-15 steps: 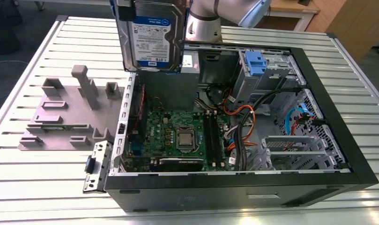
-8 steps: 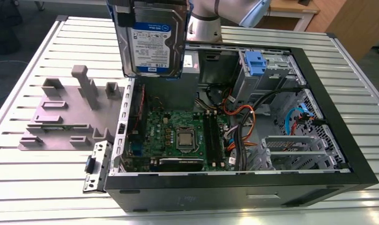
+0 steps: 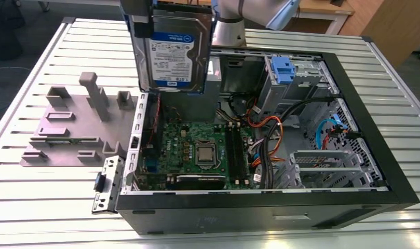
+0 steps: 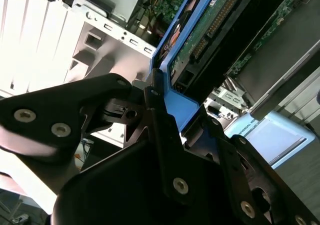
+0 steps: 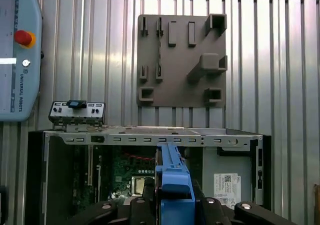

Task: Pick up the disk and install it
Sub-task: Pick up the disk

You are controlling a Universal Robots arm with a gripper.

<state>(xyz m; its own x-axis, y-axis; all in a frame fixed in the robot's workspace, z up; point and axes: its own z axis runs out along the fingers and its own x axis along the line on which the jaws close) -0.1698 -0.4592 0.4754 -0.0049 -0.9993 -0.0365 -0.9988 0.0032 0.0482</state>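
Ribbed metal worktop (image 3: 43,197) underneath everything, carrying an open computer case (image 3: 265,212) and, just beside it, a grey slotted holder (image 3: 71,129). Hand (image 4: 165,110) clamped on the handle end of the disk (image 3: 176,49), black fingers (image 4: 90,105) pressing its blue carrier from both sides. Disk upright, straight below the hand, well clear of the holder and above the case's open side, near the wall closest to the holder. Blue-and-white label (image 3: 168,65) on the silver face, with small print and a barcode, not legible; green circuit board (image 4: 210,20) on the opposite face. Inside the case, lower than the hand: motherboard (image 3: 195,145), bundled orange and black cables (image 3: 261,124), a second blue carrier (image 3: 282,67) seated in the drive bay, a white sticker (image 5: 227,182) with fine print. Off to one side of the hand, a grey teach pendant (image 5: 17,55) with a red button (image 5: 22,37).
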